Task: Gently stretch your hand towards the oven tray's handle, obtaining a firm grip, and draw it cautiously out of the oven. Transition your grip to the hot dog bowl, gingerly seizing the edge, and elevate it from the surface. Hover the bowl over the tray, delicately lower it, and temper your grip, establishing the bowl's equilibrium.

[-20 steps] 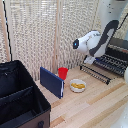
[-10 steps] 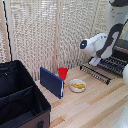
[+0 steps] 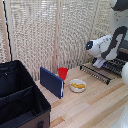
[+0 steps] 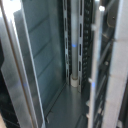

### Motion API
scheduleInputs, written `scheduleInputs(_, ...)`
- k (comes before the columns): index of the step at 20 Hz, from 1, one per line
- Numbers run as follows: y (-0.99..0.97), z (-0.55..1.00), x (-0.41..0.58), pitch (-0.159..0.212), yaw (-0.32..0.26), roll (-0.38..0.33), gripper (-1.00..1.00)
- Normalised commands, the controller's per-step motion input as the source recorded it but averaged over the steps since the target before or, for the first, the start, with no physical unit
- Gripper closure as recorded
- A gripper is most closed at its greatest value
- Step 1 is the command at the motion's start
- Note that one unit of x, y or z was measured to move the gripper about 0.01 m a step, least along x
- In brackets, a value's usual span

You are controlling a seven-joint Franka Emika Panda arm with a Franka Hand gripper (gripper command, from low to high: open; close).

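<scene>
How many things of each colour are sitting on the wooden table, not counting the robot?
Black: 2, the big bin and the open toaster oven
Blue: 1, the upright board
Red: 1, the cup
White: 1, the bowl with yellow food
Total: 5

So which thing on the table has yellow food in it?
The hot dog bowl, the small white round one. The red cup behind it shows no food, and the blue board beside it stands upright.
</scene>
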Motion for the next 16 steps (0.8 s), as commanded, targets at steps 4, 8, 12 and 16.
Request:
scheduleInputs(4,-0.05,-0.05,0.076,0.035,0.008,0.000,1.00)
scheduleInputs(8,-0.06,-0.02,0.056,0.025,0.000,0.000,1.00)
scheduleInputs(12,-0.03,0.00,0.040,0.003,-0.003,0.072,1.00)
scheduleInputs(16,0.08,0.00,0.046,0.010,-0.007,0.195,1.00)
